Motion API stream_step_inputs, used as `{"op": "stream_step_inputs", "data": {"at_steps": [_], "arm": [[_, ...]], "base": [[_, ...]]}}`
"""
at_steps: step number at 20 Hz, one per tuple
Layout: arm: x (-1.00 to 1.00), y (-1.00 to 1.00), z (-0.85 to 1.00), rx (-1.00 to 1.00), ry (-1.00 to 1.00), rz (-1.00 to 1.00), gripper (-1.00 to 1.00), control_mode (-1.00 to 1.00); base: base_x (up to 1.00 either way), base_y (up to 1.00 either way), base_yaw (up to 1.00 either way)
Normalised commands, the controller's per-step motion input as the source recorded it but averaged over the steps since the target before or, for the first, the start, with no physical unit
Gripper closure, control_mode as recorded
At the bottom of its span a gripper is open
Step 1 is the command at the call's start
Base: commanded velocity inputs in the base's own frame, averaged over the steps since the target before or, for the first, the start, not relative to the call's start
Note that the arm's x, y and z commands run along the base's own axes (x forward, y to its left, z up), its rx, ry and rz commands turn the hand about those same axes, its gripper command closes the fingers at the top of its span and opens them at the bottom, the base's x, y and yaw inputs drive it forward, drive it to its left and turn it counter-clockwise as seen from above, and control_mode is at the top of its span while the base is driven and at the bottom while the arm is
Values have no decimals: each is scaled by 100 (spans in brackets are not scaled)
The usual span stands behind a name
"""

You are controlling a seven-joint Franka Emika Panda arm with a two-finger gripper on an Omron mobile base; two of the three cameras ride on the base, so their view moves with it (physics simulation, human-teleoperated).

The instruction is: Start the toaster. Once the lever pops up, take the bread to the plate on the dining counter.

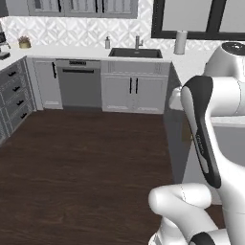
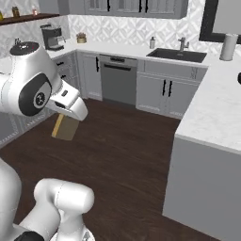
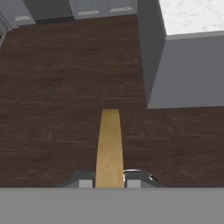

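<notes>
My gripper [image 3: 109,181] is shut on the bread [image 3: 109,144], a golden-brown slice seen edge-on, sticking out from between the two fingertips above the dark wood floor. From the right base view the bread [image 2: 64,128] hangs below the hand, in the air over the floor on the left. The dining counter [image 2: 212,113], a white grey-veined marble slab on a grey base, stands to the right; its corner [image 3: 192,15] lies ahead and to the right of the bread. The toaster and the plate are out of view.
Grey cabinets, a dishwasher [image 2: 117,77] and a sink [image 2: 176,55] line the back wall. A coffee machine [image 2: 52,36] sits on the left worktop, a paper roll [image 2: 228,47] at the back right. A dark object [image 2: 239,77] sits on the counter, at the picture's right edge. Open floor [image 1: 86,162] spreads between.
</notes>
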Motion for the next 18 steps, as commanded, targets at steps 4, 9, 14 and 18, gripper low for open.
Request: {"op": "stream_step_inputs", "data": {"at_steps": [4,9,14,18], "arm": [[0,0,0,0,0,0,100,100],[0,0,0,0,0,0,100,100],[0,0,0,0,0,0,100,100],[0,0,0,0,0,0,100,100]], "base": [[19,-100,0],[17,-100,0],[18,-100,0],[20,-100,0]]}}
